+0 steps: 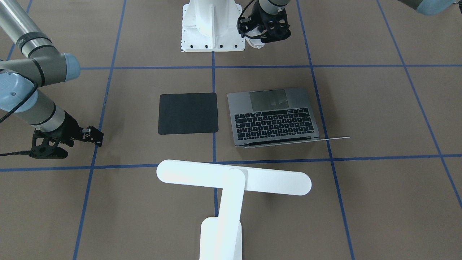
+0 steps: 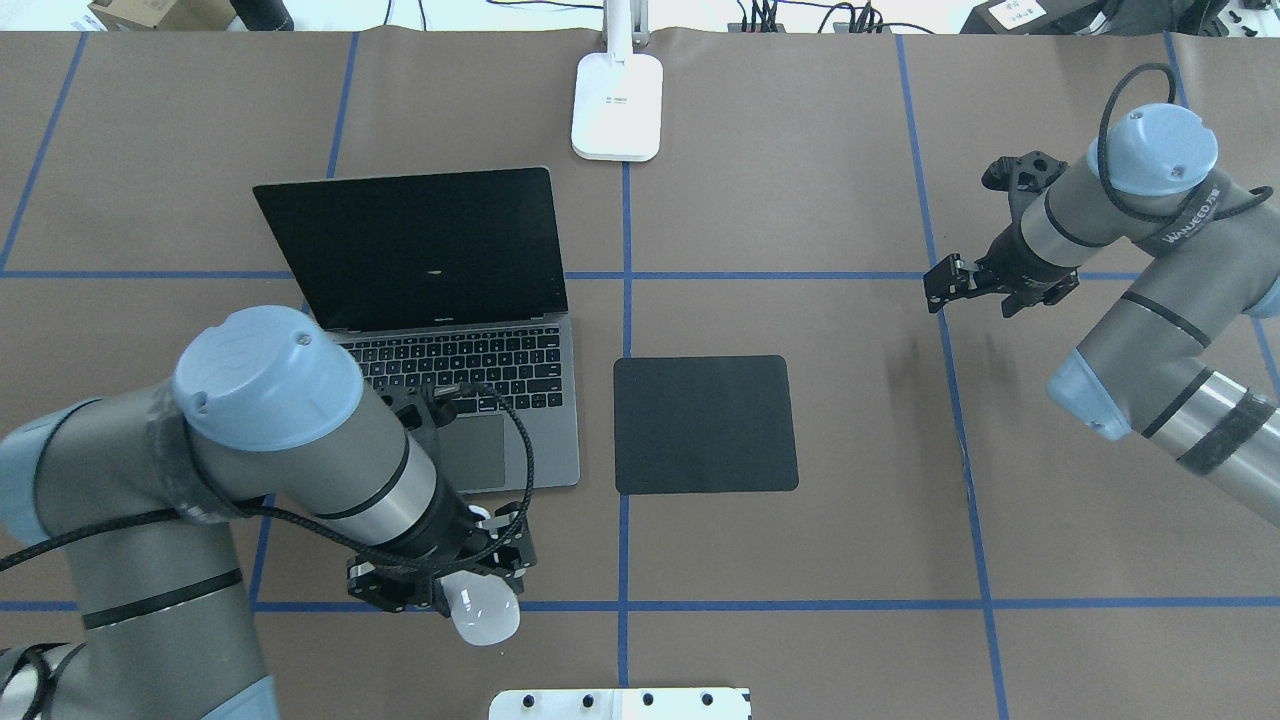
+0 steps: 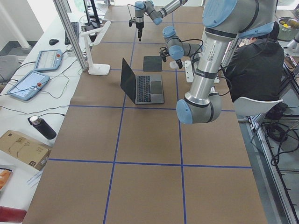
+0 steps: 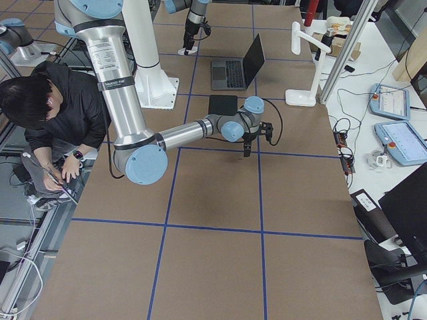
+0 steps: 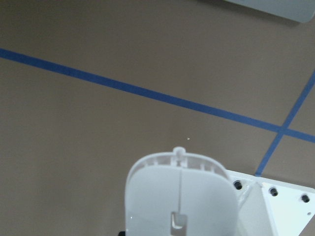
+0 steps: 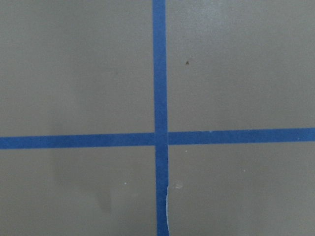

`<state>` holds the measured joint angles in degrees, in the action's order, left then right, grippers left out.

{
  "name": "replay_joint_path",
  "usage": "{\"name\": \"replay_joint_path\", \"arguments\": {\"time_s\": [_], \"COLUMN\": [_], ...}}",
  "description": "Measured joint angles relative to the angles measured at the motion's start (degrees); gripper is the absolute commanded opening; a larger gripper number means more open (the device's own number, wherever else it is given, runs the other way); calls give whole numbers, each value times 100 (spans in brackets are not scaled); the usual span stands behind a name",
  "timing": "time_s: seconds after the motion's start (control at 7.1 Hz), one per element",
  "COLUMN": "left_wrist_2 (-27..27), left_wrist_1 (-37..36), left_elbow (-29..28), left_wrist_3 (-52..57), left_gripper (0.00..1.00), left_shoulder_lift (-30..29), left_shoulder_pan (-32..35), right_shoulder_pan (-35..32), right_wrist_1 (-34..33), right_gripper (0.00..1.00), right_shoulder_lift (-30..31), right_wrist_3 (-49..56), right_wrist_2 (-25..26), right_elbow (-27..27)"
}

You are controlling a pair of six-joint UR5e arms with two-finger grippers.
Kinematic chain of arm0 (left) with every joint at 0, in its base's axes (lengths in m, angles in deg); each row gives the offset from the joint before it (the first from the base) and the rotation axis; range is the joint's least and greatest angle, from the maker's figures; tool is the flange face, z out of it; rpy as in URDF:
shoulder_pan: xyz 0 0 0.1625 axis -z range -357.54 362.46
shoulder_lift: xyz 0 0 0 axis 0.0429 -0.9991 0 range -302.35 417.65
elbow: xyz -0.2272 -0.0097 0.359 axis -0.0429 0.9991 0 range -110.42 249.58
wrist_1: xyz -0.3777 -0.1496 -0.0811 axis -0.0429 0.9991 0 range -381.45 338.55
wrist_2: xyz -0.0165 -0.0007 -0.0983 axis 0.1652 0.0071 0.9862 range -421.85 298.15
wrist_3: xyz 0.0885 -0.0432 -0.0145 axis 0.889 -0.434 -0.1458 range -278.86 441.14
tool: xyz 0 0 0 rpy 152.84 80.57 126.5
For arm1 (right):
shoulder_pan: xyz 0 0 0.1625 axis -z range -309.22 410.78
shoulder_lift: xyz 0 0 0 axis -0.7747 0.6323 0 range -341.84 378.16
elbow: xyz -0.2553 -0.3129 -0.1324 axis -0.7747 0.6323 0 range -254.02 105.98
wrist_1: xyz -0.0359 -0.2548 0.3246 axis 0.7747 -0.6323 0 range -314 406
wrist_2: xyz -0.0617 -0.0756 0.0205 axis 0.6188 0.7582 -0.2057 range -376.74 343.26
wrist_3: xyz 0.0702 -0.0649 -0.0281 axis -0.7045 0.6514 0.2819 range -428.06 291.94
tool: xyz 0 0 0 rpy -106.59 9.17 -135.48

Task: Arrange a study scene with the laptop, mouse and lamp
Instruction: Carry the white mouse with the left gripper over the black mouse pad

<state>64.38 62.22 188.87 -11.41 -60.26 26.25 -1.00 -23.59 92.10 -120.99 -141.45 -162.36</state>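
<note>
The dark-grey laptop [image 2: 470, 380] stands open at the left centre, screen towards the lamp; it also shows in the front-facing view [image 1: 274, 115]. My left gripper [image 2: 470, 590] is shut on the white mouse [image 2: 487, 612], held well above the table near the laptop's near right corner. The left wrist view shows the mouse [image 5: 179, 201] from above, above the paper. The white lamp has its base [image 2: 617, 105] at the far edge and its bar head [image 1: 234, 177] over the table. My right gripper [image 2: 945, 283] hangs empty at the right and is open.
A plain black square mat [image 2: 705, 425] lies flat just right of the laptop. The white ribbed pedestal [image 2: 620, 703] with its bolted plate stands at the near edge, close to the mouse. Blue tape lines cross the brown paper [image 6: 160, 137]. An operator sits beside the table [image 4: 53, 113].
</note>
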Motion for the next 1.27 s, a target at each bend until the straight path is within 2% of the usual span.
{"name": "replay_joint_path", "arguments": {"time_s": [0.42,0.84,1.13,1.27], "left_wrist_2": [-148,-496,-747,-804], "left_wrist_1": [-24,-18,2,17], "left_elbow": [-1194,-2314,-3255,-3547], "left_wrist_3": [409,926,1313,1508], "left_gripper": [23,22,21,21], "left_shoulder_lift": [-1103,-2014,-2662,-2830], "left_shoulder_pan": [179,217,236,273], "right_shoulder_pan": [-483,-1034,-1416,-1567], "right_wrist_1": [-143,-677,-808,-826], "right_gripper": [99,99,99,99], "right_shoulder_lift": [89,169,387,486], "right_wrist_3": [106,1016,1678,1900], "right_wrist_2": [-213,-423,-630,-691], "right_elbow": [-23,-75,-85,-93]}}
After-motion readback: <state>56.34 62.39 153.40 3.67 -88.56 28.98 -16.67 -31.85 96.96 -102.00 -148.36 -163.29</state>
